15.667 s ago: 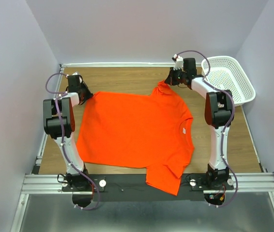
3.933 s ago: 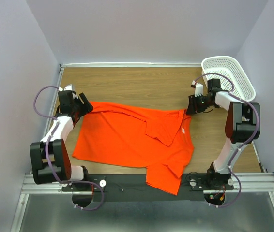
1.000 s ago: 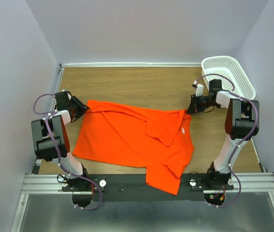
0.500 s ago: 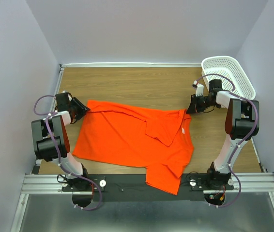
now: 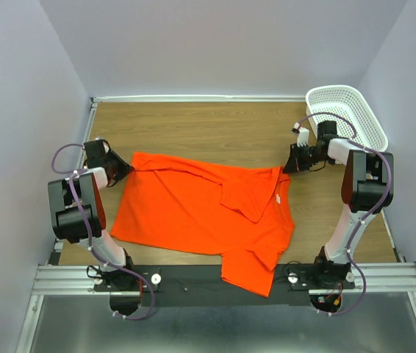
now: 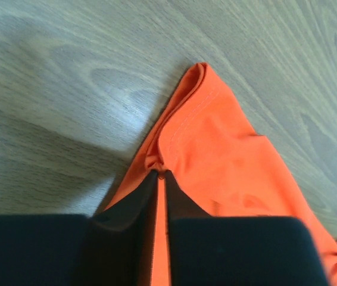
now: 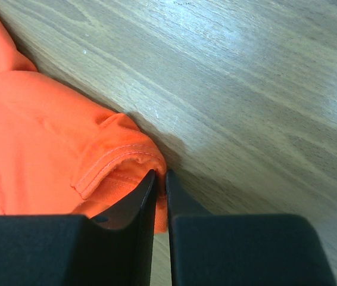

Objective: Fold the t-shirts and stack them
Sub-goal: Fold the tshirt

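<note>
Our left claw is pressed together on a thin fold of the t-shirt, with a strip of orange cloth showing between its fingers. Our right claw is closed the same way, pinching a rolled, stitched hem of the t-shirt just above the tabletop.

From above, we see the near sleeve draped over the mounting rail between the two arm bases. Beyond it, the t-shirt lies mostly flat on the wooden tabletop, its collar towards the right. Past its middle, a pointed flap of cloth is folded back over the body. At the far left corner of the cloth sits the left claw, and at the far right corner the right claw. Farthest off, a white perforated basket stands at the far right corner, apart from the garment.
</note>
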Tool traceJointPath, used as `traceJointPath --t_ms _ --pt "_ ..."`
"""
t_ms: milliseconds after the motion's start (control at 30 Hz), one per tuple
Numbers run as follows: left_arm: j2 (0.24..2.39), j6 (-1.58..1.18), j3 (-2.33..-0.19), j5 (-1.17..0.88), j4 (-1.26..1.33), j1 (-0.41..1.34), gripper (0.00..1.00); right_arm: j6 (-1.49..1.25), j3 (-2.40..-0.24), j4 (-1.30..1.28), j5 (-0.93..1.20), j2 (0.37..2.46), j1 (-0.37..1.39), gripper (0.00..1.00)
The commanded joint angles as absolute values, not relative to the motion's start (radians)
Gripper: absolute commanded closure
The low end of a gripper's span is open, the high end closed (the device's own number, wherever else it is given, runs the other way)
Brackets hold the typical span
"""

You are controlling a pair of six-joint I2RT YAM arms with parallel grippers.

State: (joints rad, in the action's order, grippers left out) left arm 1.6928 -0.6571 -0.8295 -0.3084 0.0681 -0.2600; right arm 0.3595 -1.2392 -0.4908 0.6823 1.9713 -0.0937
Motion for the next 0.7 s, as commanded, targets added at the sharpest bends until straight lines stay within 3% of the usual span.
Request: traceJointPath --t_ms 0,67,167,667 --pt "1.703 -0.649 -0.848 -0.308 0.084 -0.265 0.9 0.377 -1.23 -0.52 0.644 2.011 -0.104 0.85" --pt "1.701 -0.646 -0.847 -0.311 0.087 -0.265 0.94 0.376 -1.23 -0.52 0.647 2.005 -0.11 0.91" --pt "1.7 -0.643 -0.845 -0.313 0.09 -0.265 1.0 0.376 -1.229 -0.52 0.652 2.0 -0.115 0.92" --pt "1.615 -0.649 -0.798 -0.255 0.1 -0.276 1.0 0.377 -1.232 -0.52 0.664 1.99 -0.138 1.0"
